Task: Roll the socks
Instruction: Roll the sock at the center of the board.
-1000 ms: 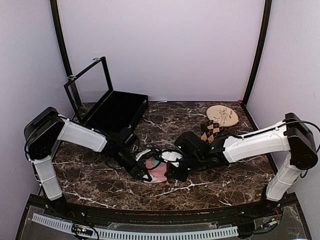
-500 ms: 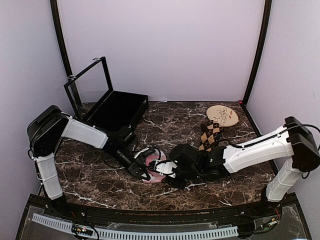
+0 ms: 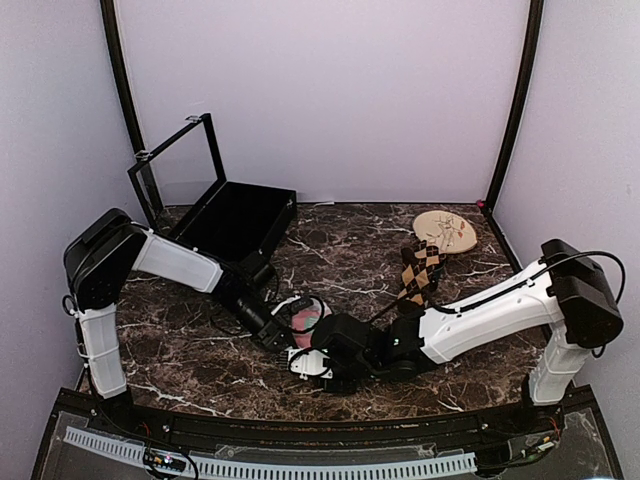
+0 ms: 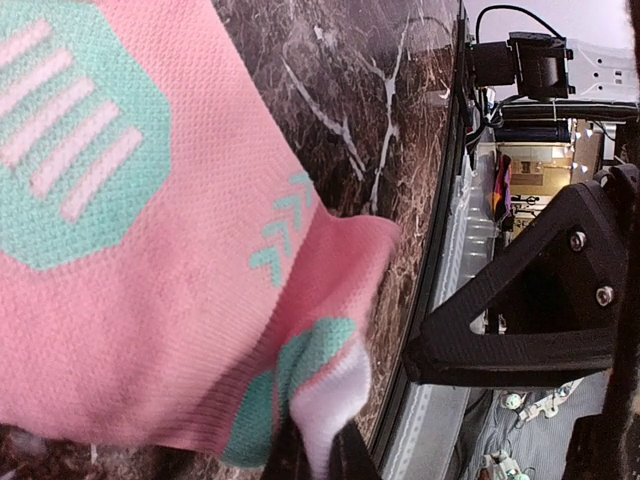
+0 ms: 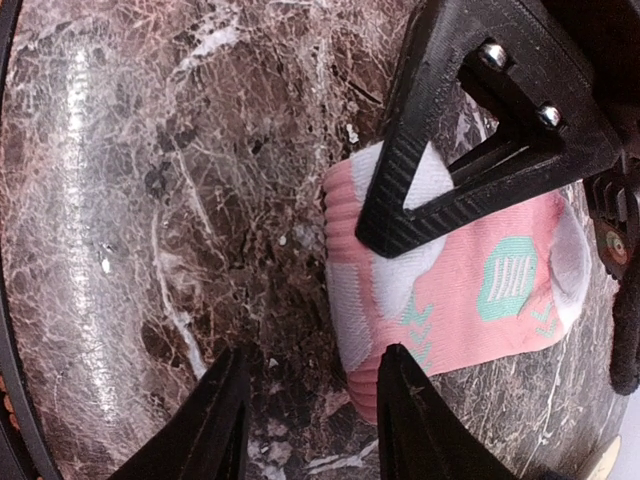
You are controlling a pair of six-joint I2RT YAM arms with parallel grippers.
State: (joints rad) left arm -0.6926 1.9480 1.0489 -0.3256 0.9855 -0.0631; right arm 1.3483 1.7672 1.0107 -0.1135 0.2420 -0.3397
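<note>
Here's the pink sock [image 5: 470,290], lying flat on the marble tabletop [image 5: 150,200] near the front edge, between the two arms. The left end effector [image 4: 322,455] is clamped tight on the sock's edge, with a lip of white and green fabric pinched between its fingers. The right end effector [image 5: 315,420] hovers low just beside the ribbed end, jaws parted about halfway, with only bare marble between them. It has hold of nothing.

By my reading, the roll has barely begun. The sock looks doubled at one end but is mostly spread out.

What does this step want? The right fingers should slide sideways until the ribbed end sits squarely between them, then bite both layers at once. A bite on the top layer alone would peel the fold apart. With the left pinch as an anchor, the right can turn the fabric over in short, snug tucks towards it. Slack would probably make a loose, lopsided roll.

The two wrists are very close together, so a slow, shallow approach should avoid knocking fingers or scraping stone.

The argyle sock [image 3: 422,264] waits further back, beside the right forearm. Whether it touches the arm I cannot tell, but a wide swing might drag it. The round plate [image 3: 445,231] and the open black case [image 3: 230,222] sit well clear.
</note>
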